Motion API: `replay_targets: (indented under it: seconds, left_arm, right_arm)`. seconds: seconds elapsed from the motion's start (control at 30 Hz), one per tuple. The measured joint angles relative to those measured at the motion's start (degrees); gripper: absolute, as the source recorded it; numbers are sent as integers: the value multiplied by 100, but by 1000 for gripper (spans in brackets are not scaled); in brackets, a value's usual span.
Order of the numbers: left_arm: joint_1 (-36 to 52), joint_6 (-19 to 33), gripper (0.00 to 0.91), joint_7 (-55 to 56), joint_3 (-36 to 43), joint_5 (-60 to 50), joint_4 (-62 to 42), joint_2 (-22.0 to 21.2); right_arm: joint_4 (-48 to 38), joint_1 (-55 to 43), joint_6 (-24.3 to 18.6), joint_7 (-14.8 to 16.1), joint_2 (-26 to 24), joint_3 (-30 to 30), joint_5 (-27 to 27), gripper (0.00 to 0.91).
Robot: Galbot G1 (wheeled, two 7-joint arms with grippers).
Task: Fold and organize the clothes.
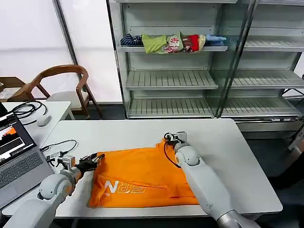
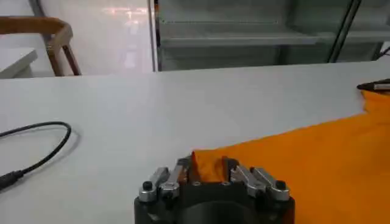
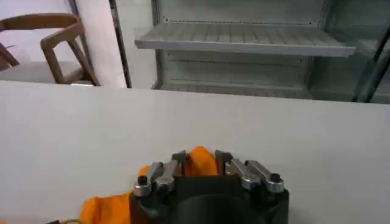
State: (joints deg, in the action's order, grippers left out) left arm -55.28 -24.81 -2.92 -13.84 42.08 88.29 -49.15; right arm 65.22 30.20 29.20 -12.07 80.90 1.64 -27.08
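While the orange T-shirt (image 1: 142,178) lies half-folded on the white worktop (image 1: 228,152), the left tool (image 1: 98,159) and right tool (image 1: 172,138) each pinch its limp, light edge, best gripped at corners.

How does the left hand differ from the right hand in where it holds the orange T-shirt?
The left hand grips the orange T-shirt at its left edge; the right hand grips its far edge. The left hand sits nearer the robot, the right farther. Both are shut on fabric.
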Motion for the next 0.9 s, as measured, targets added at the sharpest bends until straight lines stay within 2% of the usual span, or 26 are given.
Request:
replay_targets:
  seconds: [0.4,0.9]
  left_arm:
    - [10,43,20,-55,-11,8,41,-4]
    - [-344,172,20,-88,-307,118,462,131]
  right_arm:
    - [181,61,-50,40,-101,30,-32,0]
    - [1850,799,100,-135,-837,171,-455,0]
